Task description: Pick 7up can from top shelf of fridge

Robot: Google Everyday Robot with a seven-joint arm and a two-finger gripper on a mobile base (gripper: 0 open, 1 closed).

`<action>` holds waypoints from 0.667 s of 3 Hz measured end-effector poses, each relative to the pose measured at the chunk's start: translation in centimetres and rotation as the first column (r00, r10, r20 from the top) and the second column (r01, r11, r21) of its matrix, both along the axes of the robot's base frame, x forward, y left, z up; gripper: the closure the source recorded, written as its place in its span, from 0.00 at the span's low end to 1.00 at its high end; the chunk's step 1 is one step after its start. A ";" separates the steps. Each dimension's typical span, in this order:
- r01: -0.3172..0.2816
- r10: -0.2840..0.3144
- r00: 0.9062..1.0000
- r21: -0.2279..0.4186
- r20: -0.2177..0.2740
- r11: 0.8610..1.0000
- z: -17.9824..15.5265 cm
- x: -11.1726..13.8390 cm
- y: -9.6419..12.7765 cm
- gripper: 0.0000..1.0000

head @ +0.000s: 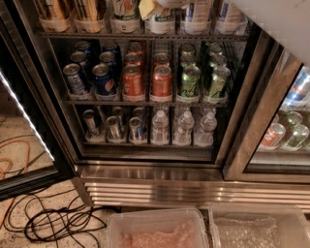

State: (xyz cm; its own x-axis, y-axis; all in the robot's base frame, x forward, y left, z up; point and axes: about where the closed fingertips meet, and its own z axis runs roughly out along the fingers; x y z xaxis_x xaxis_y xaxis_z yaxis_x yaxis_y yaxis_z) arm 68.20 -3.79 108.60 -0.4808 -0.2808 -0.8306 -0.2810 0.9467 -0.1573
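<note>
Up top, end effector [151,7] by 7up can [161,22], top shelf [97,35].

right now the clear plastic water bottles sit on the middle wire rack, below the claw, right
No: the camera view shows the clear plastic water bottles on the lowest wire rack, not the middle, below the claw at the top shelf.

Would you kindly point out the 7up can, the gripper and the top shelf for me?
7up can [162,22], camera view, on its lower body, just below the gripper.
gripper [151,7], camera view, at the top edge, on its pale tip over that can.
top shelf [97,35], camera view, on its front rail.
</note>
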 end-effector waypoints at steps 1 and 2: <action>-0.002 0.002 1.000 0.007 0.009 1.000 0.1 1.1 0.3 0.27; 0.019 -0.018 0.999 -0.009 0.030 1.000 0.0 2.7 -0.3 0.24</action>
